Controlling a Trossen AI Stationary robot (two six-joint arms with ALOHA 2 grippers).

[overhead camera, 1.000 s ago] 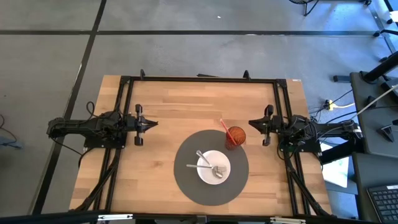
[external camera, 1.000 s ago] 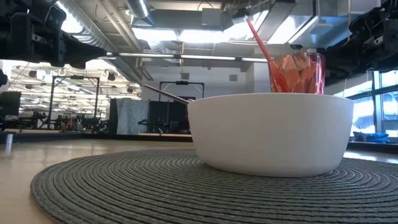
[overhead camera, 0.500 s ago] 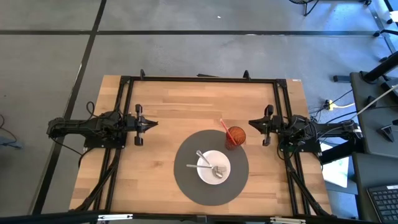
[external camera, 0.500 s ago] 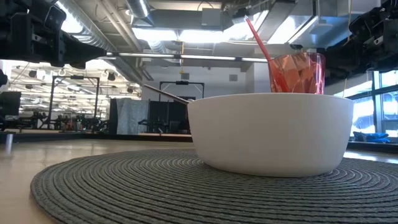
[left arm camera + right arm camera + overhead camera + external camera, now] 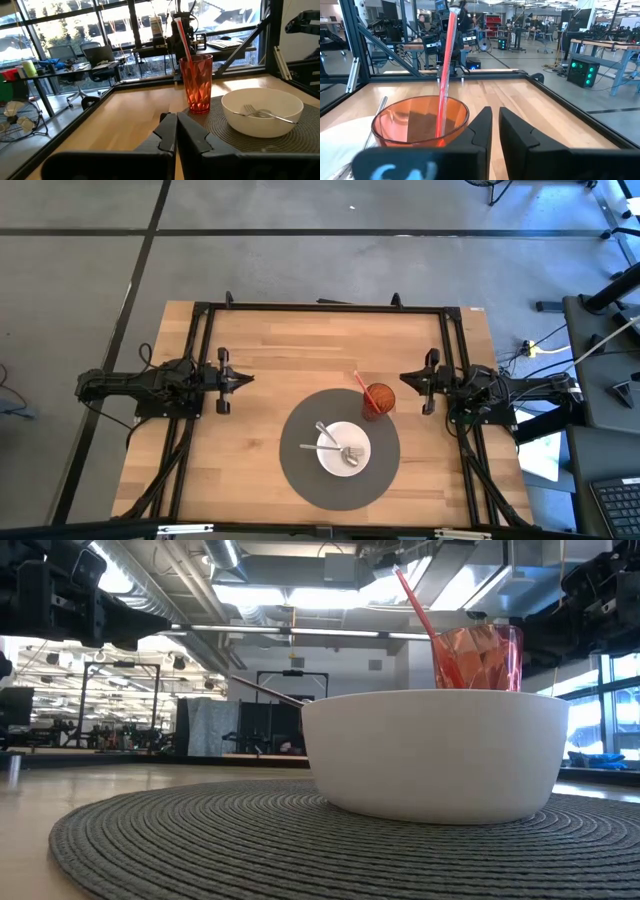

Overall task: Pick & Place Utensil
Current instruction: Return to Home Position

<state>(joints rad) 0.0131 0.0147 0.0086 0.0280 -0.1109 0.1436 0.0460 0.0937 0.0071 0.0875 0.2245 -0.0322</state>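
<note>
Wood tabletop [image 5: 260, 340] in a black frame, with a round gray woven mat [image 5: 300, 465] about midway between the left and right edges, toward the edge where the low camera sits. Fork [image 5: 325, 436] lies in the white bowl [image 5: 366, 442] at the mat's middle, its handle leaning up over the rim. A second metal utensil lies beside it, type unclear. Fork looks like thin steel: probably stiff, light and slick, best pinched across the raised handle, not at the tines. Orange cup [image 5: 379, 398] stands upright on the mat's rim toward the right edge, just beside the bowl but apart from it, with the orange straw [image 5: 360, 384] slanting out of it. The cup's faceted clear plastic is likely light and tippy; grip across the wall at mid-height. Left gripper [image 5: 246, 379] is parked by the left edge, jaws closed on nothing. Right gripper [image 5: 406, 378] is by the right edge near the cup, jaws almost together, also empty. No placing is under way and the arms look homed. Beyond is an open lab with windows, desks, other rigs and ceiling ducts.
</note>
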